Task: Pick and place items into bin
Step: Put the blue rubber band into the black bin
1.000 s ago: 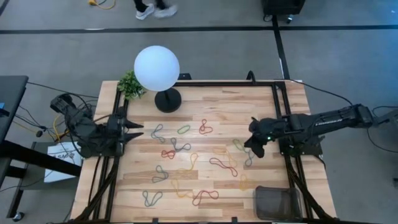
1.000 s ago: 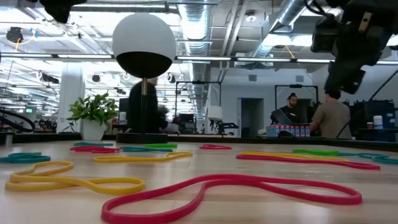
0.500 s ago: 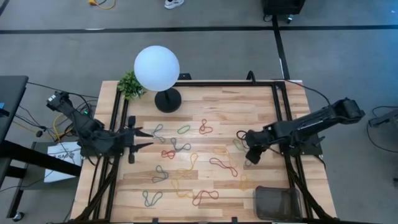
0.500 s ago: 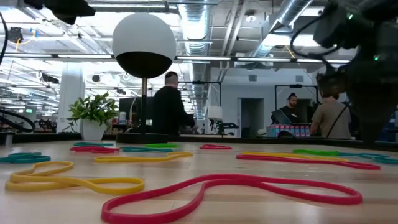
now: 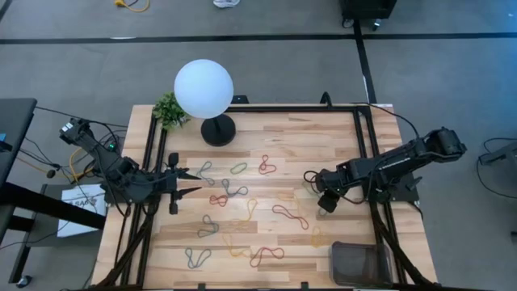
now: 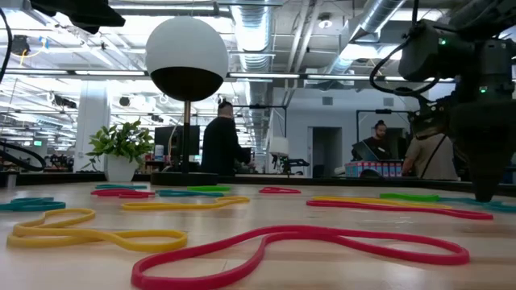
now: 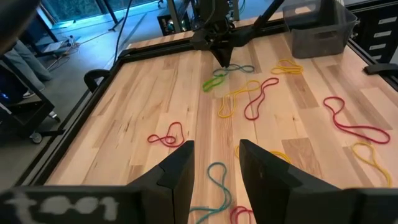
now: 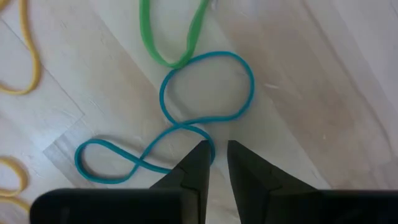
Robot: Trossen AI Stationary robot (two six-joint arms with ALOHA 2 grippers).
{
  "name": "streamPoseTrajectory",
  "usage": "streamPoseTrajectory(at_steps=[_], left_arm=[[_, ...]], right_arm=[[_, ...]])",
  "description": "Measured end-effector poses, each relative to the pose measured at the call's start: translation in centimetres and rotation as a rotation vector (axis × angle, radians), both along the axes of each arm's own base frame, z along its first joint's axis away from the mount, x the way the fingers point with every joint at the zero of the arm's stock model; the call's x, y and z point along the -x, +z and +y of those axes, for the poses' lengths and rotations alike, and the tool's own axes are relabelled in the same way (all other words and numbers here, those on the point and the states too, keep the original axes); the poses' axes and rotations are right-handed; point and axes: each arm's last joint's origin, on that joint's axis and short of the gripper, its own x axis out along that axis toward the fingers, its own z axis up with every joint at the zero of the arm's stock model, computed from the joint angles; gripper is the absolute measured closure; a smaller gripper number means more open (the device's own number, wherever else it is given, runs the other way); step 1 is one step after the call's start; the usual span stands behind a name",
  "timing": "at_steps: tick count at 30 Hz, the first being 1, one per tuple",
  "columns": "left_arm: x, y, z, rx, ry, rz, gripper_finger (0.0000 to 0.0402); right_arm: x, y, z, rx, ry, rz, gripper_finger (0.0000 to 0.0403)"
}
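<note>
Your thin teal rubber-band loop [image 8: 168, 134], twisted into a figure-eight, lies flat on the pale wooden table [image 5: 339, 129], touching a green loop [image 8: 171, 37]. The right gripper [image 8: 212, 163] sits over its crossing, fingers narrowly parted, grasping nothing. Left gripper [image 7: 215, 180] waits released.

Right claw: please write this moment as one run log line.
right claw: narrow gap, low over blue band | held: nothing visible | left claw: open, waiting at left edge | bin: looks empty

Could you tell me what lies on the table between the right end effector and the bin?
In the high view, a yellow band lies on the wood between the right end effector and the bin; otherwise the stretch is bare.
</note>
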Motion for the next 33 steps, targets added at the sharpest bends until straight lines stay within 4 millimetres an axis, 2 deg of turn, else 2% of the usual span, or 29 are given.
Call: streamPoseTrajectory(at_steps=[8,16,19,22,24,27,33], left_arm=[[0.0,0.0,0.0,0.000,-0.001,0.000,0.0283],[0.0,0.0,0.0,0.021,0.007,0.000,0.0283],[0.0,-0.1,0.0,0.016,0.007,0.007,0.0283],[0.0,-0.1,0.0,0.017,0.008,0.006,0.0283],[0.0,-0.1,0.0,0.017,0.007,0.007,0.0283],[0.0,-0.1,0.0,0.018,0.007,0.006,0.0283],[0.0,-0.1,0.0,0.017,0.005,0.009,0.0283]], right_arm=[[0.1,0.6,0.0,-0.018,-0.053,-0.055,0.0349],[0.1,0.0,0.6,0.001,0.008,-0.035,0.0350],[0.1,-0.2,0.8,0.011,0.023,-0.020,0.0363],[0.1,-0.2,1.1,0.017,0.043,-0.024,0.0393],[0.0,0.2,1.4,0.018,0.075,-0.044,0.0396],[-0.6,1.5,2.0,-0.043,0.106,-0.068,0.0399],[-2.6,6.8,3.9,-0.174,0.166,-0.119,0.0401]])
